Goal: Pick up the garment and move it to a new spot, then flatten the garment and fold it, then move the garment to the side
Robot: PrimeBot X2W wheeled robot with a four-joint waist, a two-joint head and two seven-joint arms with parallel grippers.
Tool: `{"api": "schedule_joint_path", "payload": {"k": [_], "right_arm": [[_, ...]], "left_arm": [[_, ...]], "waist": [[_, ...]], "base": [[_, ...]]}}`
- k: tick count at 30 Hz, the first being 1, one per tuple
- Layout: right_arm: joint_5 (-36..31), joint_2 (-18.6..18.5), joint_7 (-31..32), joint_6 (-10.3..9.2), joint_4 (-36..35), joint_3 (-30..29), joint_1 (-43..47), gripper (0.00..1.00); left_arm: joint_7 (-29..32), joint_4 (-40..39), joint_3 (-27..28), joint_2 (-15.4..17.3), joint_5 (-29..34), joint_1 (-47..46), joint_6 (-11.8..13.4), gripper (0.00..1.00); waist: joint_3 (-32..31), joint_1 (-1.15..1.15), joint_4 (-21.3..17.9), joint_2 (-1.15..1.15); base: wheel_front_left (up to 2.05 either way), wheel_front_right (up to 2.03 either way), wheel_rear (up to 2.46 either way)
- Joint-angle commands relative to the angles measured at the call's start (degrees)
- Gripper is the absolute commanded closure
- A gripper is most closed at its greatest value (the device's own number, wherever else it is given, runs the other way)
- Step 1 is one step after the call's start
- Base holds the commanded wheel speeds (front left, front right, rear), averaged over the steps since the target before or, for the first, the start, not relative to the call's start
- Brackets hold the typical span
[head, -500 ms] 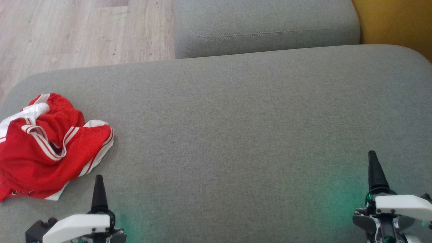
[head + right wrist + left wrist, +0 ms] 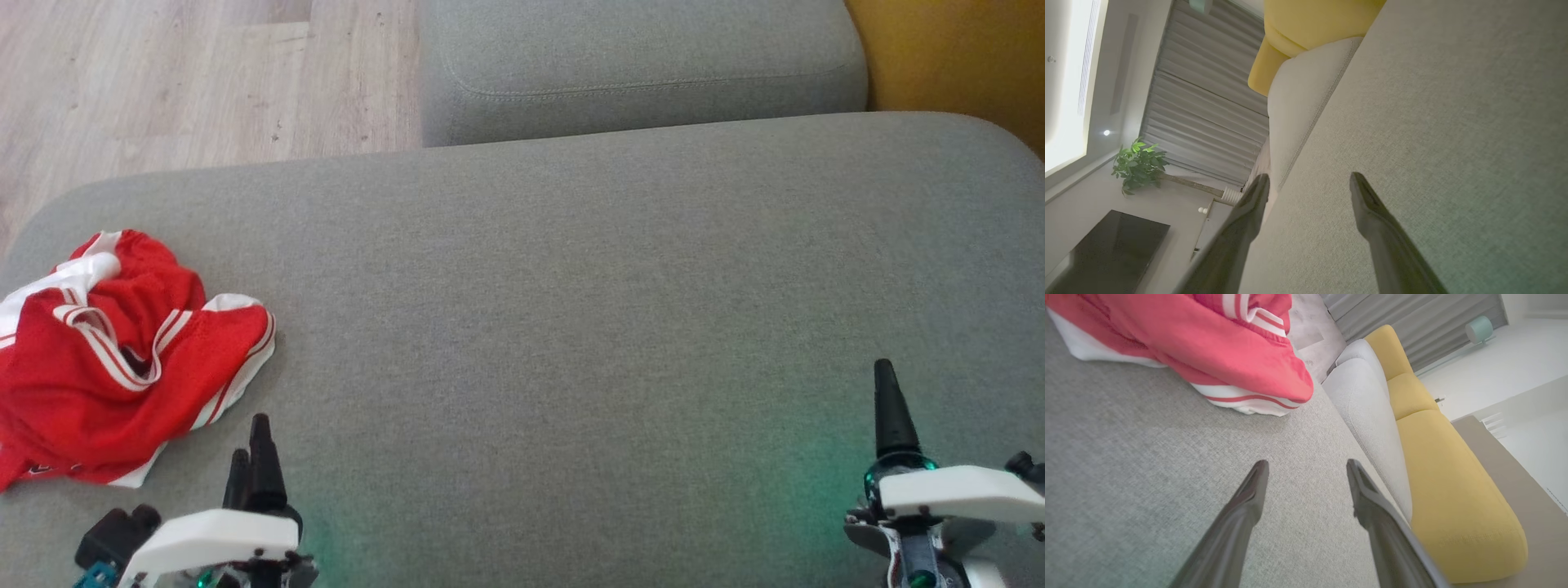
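Grey sofa cushion (image 2: 571, 327) bears the crumpled garment (image 2: 106, 376) ungrasped, so pickup comes first: the nearby left gripper (image 2: 1306, 463), spread wide like the right gripper (image 2: 1309, 176), must reach it.

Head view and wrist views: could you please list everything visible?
wide grey fabric seat: one, grey, foreground
crumpled red mesh garment with white stripes: one, red and white, seat's left edge
smaller grey fabric cushion: one, grey, beyond the seat
yellow upholstered sofa: one, yellow, far right
pale wooden floor: one, beige, far left
leafy potted plant: one, green, background
left gripper: one, dark, open, near the garment
right gripper: one, dark, open, over bare seat
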Motion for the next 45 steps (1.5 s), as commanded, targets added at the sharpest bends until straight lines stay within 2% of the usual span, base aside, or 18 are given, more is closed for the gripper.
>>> {"api": "schedule_joint_path", "payload": {"k": [1,45], "right_arm": [[-2.3,-0.3,-0.8,-0.01,-2.4,0.9,-2.5,0.0],[-33.6,-0.4,-6.1,-0.03,-4.9,3.7,-2.5,0.0]], "left_arm": [[-0.8,-2.1,0.0,1.2,2.3,-2.3,0.4,0.0],[-8.1,-2.8,-5.7,3.1,30.7,-2.2,6.8,0.0]], "waist": [[0.0,0.0,0.0,0.0],[-0.1,0.0,0.2,0.0]], "base": [[0.0,0.0,0.0],[0.0,0.0,0.0]]}}
